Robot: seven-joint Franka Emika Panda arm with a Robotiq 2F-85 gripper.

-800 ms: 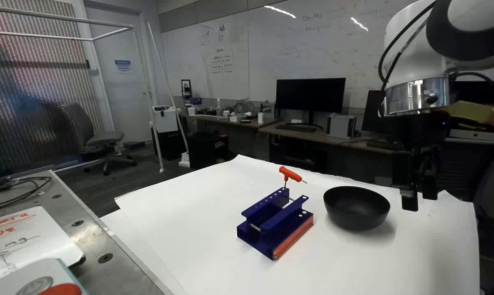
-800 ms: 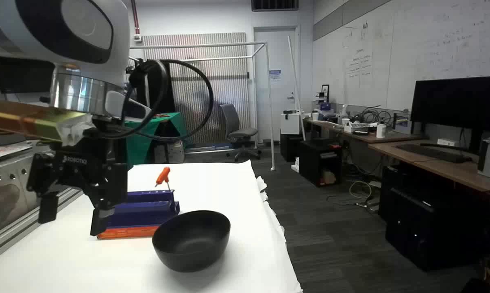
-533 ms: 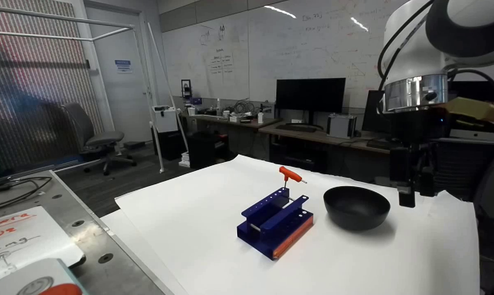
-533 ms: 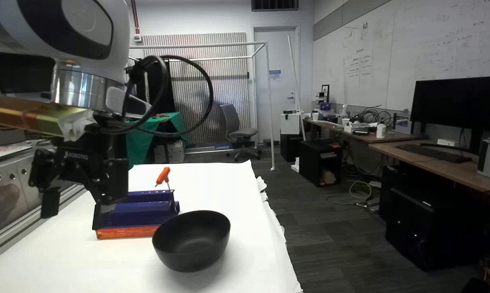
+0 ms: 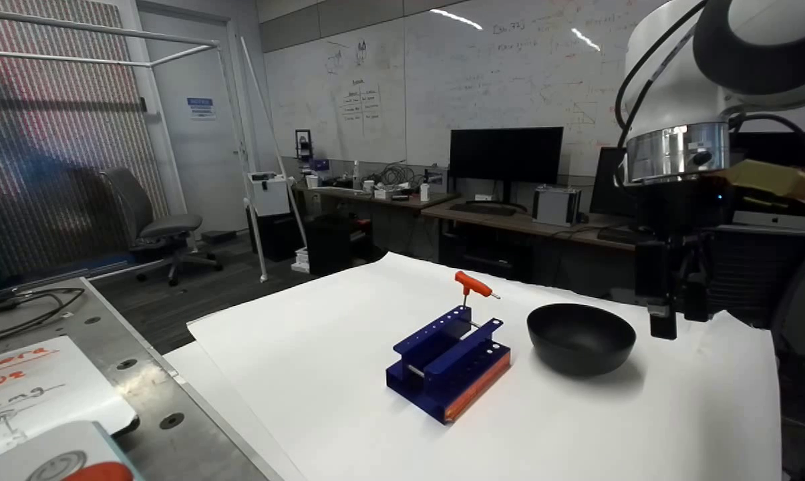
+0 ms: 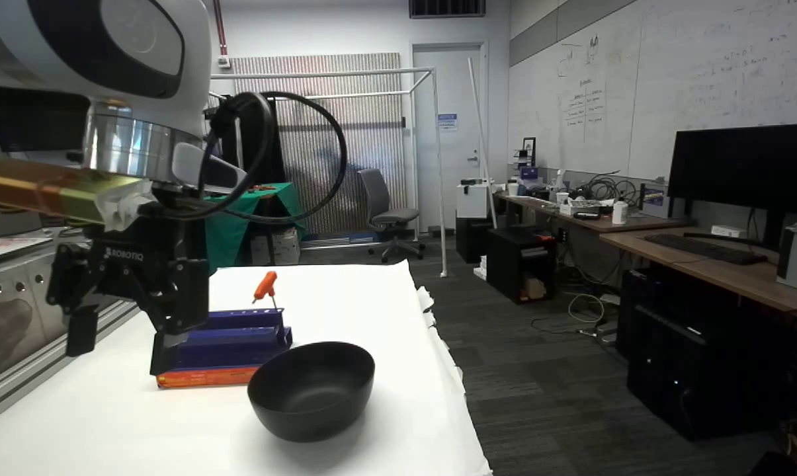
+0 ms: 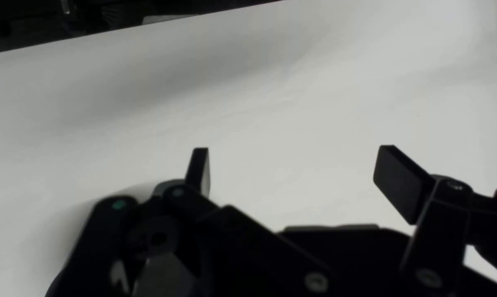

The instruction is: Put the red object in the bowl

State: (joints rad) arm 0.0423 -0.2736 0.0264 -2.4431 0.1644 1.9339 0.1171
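The red object (image 5: 473, 284) is a small red-orange T-handle with a thin metal shaft. It stands upright at the far end of the blue rack, shaft down at a row of holes; it also shows in an exterior view (image 6: 266, 285). The black bowl (image 5: 581, 341) stands upright beside the rack and looks empty; it shows in an exterior view too (image 6: 311, 395). My gripper (image 5: 680, 318) is open and empty, above the table on the bowl's side away from the rack; it also shows in an exterior view (image 6: 122, 345). In the wrist view, its spread fingers (image 7: 297, 173) have only white paper below.
The blue slotted rack (image 5: 455, 364) with an orange-red underside lies on the white paper-covered table (image 5: 322, 347); the rack also shows in an exterior view (image 6: 239, 340). A metal bench (image 5: 168, 394) borders the table. Desks with monitors (image 5: 506, 155) stand behind.
My gripper has risen slightly since the earliest frames and is nearly still since the later ones. The red object, rack and bowl have not moved.
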